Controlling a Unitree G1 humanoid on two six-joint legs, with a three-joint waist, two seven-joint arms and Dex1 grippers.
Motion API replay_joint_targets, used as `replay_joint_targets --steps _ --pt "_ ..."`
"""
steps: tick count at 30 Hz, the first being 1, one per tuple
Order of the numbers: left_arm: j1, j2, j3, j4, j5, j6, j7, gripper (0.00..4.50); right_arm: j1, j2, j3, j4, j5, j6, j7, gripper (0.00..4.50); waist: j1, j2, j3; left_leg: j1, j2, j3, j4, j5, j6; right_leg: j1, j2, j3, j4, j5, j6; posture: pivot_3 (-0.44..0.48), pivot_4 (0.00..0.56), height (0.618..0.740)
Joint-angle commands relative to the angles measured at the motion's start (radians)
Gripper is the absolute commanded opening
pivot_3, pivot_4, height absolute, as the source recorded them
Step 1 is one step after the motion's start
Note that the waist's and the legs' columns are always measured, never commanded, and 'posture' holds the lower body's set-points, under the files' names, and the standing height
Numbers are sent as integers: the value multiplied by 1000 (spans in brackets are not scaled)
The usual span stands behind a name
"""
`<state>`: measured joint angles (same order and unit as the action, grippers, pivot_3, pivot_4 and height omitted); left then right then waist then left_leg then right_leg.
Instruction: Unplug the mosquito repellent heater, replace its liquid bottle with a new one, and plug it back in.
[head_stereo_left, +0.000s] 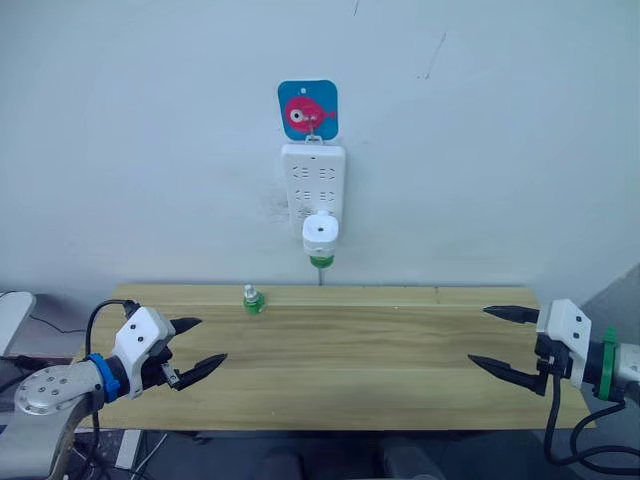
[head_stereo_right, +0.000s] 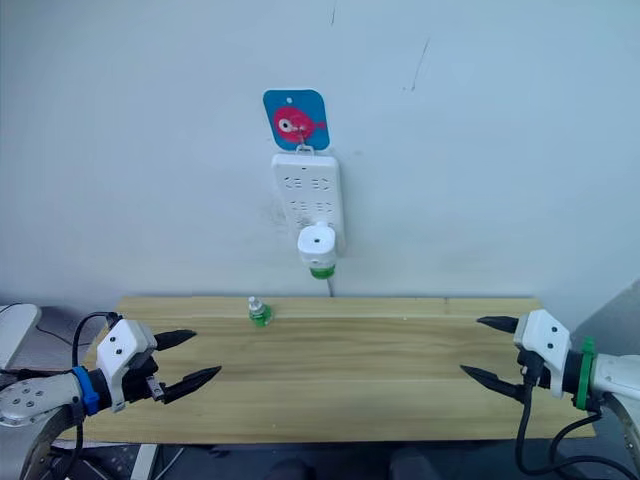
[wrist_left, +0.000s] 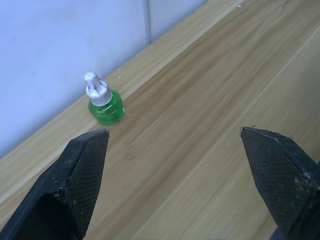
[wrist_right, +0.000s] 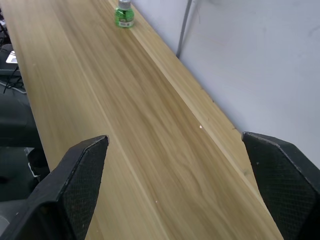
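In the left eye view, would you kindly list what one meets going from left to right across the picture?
left gripper → spare green bottle → mosquito repellent heater plugged into the power strip → right gripper.

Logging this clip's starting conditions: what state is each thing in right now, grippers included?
Heater: plugged into the power strip, green bottle fitted underneath.
Power strip: hanging on the wall from a hook, other sockets free.
Spare bottle: upright on the table near the wall, capped, untouched.
Left gripper: open, empty, over the table.
Right gripper: open, empty, over the table.
Table: bare wood.
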<state>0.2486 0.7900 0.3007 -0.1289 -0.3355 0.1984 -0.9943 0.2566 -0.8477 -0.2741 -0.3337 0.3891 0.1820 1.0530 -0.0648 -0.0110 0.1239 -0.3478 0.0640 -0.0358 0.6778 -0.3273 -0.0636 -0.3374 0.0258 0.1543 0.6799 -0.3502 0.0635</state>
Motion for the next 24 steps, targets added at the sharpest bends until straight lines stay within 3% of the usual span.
replay_joint_targets --steps 1,6,9,24 --pt "-114 12 4 -33 -64 70 8 4461 -28 12 -42 -171 98 103 -75 4477 -8 1 15 -7 0 -1 1 0 0 -5 0 -1 1 0 0 -133 148 740" --pt "-242 -9 -23 -22 -90 125 25 4461 -35 41 -18 -310 143 187 -157 4477 -23 4 23 -16 0 -4 1 0 0 -12 0 -3 1 0 0 -177 165 740" --pt "-316 -26 -38 -22 -109 170 50 3901 -53 58 -20 -369 165 226 -204 4500 -34 3 37 -17 0 -4 1 0 0 -13 0 -3 1 0 0 -196 180 740" --pt "-634 -88 -43 66 -146 304 192 3901 -193 155 70 -591 236 439 -507 4500 -82 1 108 -18 -1 -9 2 1 -1 -14 0 -4 2 1 0 -247 264 740"
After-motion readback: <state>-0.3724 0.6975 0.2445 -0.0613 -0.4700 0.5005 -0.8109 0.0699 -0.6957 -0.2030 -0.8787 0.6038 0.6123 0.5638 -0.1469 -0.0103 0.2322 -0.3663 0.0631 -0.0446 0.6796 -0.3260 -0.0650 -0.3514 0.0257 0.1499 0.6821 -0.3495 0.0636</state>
